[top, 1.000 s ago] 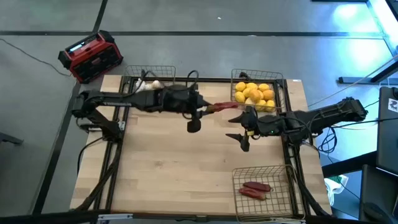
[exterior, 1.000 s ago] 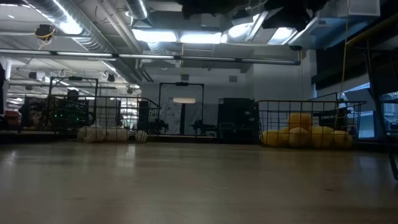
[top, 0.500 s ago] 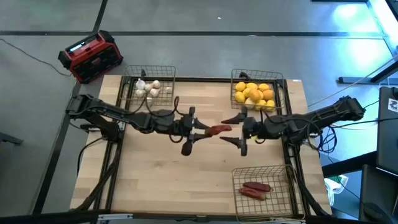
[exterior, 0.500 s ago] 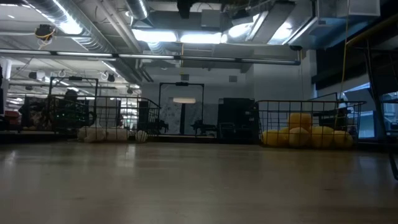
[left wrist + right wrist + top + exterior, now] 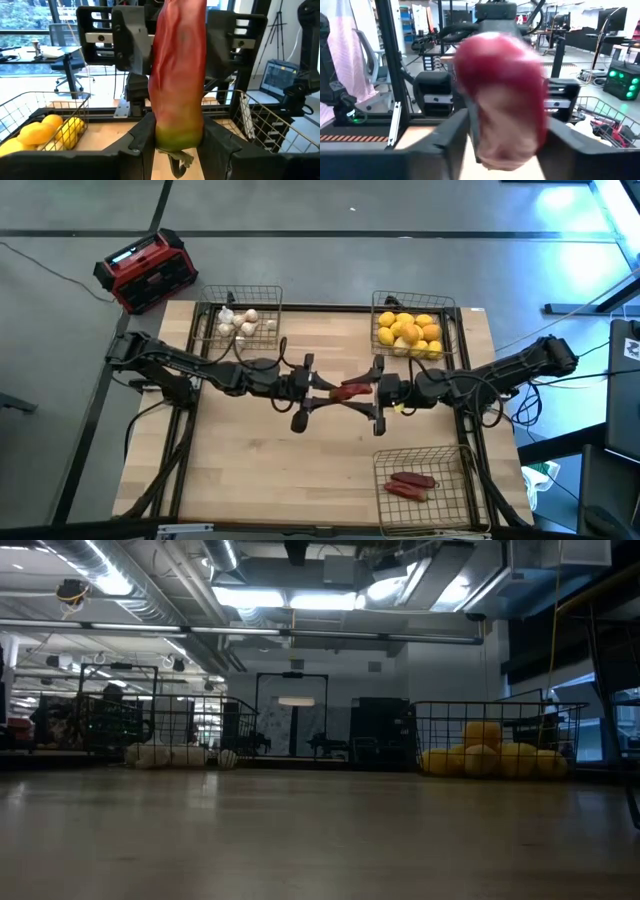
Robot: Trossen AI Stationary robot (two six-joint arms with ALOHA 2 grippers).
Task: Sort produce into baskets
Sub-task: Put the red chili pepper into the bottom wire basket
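A long red pepper (image 5: 352, 390) hangs level over the middle of the table, between my two grippers. My left gripper (image 5: 328, 390) is shut on it and points toward the table's right edge. My right gripper (image 5: 372, 392) faces it from the right, one finger on each side of the pepper's red free end (image 5: 502, 95). Three wire baskets stand on the table. The far left one (image 5: 262, 292) holds whitish bulbs, the far right one (image 5: 452, 308) yellow and orange fruits, and the near right one (image 5: 455, 480) red peppers. My left gripper pinches the pepper's green stem end (image 5: 177, 137) between its two fingers. The fingers come in level from the table's left and lie along the pepper. The pepper sticks out beyond them, lifted clear of the table. My right gripper's fingers (image 5: 455, 137) stand close beside the pepper's free end; whether they touch it I cannot tell.
A red and black box (image 5: 145, 270) sits on the floor beyond the table's far left corner. Bare wooden tabletop (image 5: 270, 470) lies below and in front of both grippers. The low view shows the bulbs (image 5: 175, 755) and the yellow fruits (image 5: 490, 758) in their baskets.
My left gripper has carried the pepper from beside the far baskets toward the near edge and a little down, tipping to level. My right gripper has moved toward the table's left, tipped level, and now has the pepper's free end between its fingers.
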